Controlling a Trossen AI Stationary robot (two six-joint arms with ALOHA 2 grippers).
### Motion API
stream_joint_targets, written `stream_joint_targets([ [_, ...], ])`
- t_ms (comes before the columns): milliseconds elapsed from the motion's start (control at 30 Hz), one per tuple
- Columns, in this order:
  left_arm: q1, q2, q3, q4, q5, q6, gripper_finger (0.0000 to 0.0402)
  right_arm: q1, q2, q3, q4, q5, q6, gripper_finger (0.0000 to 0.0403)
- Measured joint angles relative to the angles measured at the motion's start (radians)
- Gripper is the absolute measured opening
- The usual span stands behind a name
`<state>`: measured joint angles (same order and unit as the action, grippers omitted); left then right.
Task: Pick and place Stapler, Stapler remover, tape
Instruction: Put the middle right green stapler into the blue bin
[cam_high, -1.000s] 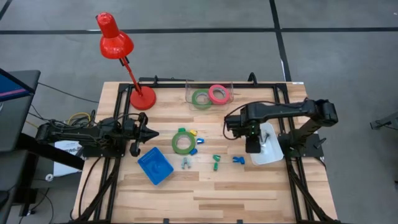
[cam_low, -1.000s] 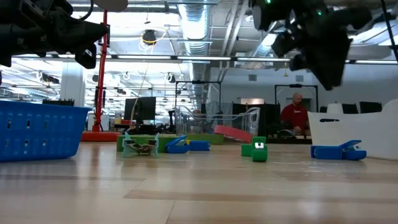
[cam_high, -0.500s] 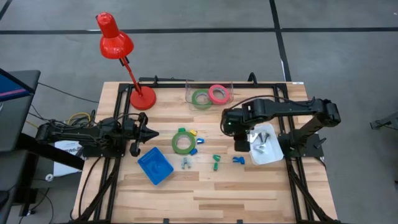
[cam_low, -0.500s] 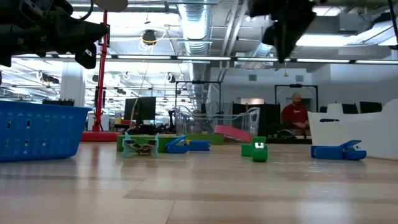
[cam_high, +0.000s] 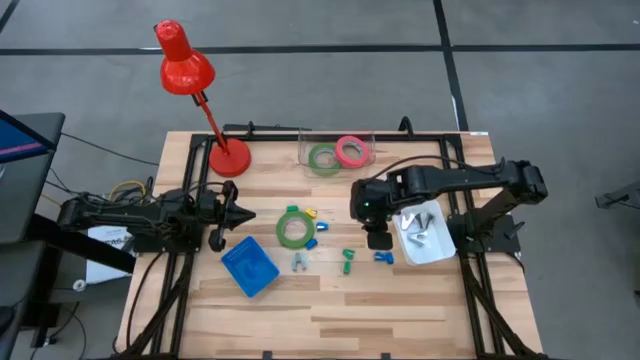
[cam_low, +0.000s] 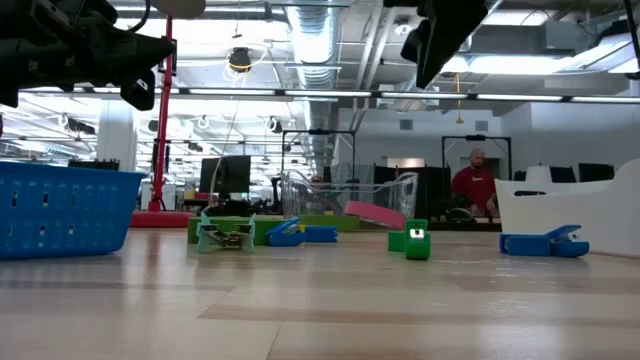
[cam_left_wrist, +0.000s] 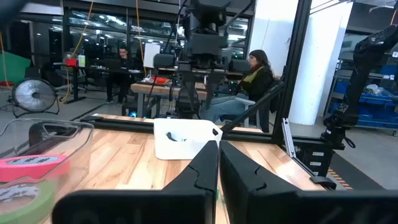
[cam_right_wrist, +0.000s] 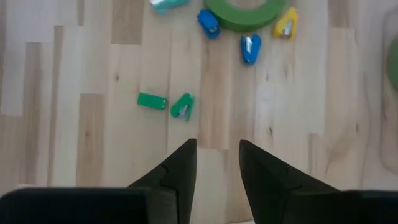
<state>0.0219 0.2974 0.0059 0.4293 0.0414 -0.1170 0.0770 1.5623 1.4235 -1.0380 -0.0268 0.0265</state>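
Wooden tabletop, mid-sort: you're running a pick-and-place w/ the right gripper (cam_high: 378, 238) hanging empty above the boards, fingers (cam_right_wrist: 180, 163) apart w/ nothing between them. It's sitting just at 9 o'clock of the white bin (cam_high: 428, 234), which is already holding small pieces. Left gripper (cam_high: 232, 214) is waiting pinched together at the table's 9 o'clock edge.

Judging by the layout, you're between picks. Next grab is probably one of the small green pieces (cam_right_wrist: 181, 106) or the blue piece (cam_high: 383, 257) at 6 o'clock of your gripper. That calls for lowering straight down, squaring the fingers across the piece, then closing.

Tape: one green ring (cam_high: 293, 227) is lying loose at table centre w/ small blue & yellow pieces touching its rim; another green ring (cam_high: 323, 158) & the pink-red ring (cam_high: 351, 151) are resting in the clear tray (cam_high: 305, 146) at 12 o'clock. Blue basket (cam_high: 249, 267) is sitting at 7 o'clock of centre.

High view is giving you the whole layout. Right wrist view alone is showing the finger gap. Low view is showing a person seated far behind, plus how flat the pieces lie.
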Motion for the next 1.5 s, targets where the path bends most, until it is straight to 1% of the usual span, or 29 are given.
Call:
stream_joint_targets([
  [100,0.000,0.000,0.000,0.000,0.000,0.000,0.0008,0.025,0.021,-0.002,0.046,0.000,0.000,0.0120],
  [167,0.000,0.000,0.000,0.000,0.000,0.000,0.0008,0.039,0.029,-0.001,0.077,0.000,-0.001,0.0132],
  [233,0.000,0.000,0.000,0.000,0.000,0.000,0.0008,0.051,0.044,0.002,0.121,0.000,-0.009,0.0150],
  [467,0.000,0.014,0.000,-0.001,0.000,0.000,0.0008,0.068,0.075,0.001,0.158,-0.002,-0.019,0.0226],
  [567,0.000,0.020,0.000,0.002,0.000,0.000,0.0008,0.068,0.084,-0.002,0.151,-0.001,-0.026,0.0246],
  [1500,0.000,0.026,0.000,0.006,0.000,0.000,0.0008,0.081,0.082,0.000,0.160,-0.002,-0.024,0.0249],
])
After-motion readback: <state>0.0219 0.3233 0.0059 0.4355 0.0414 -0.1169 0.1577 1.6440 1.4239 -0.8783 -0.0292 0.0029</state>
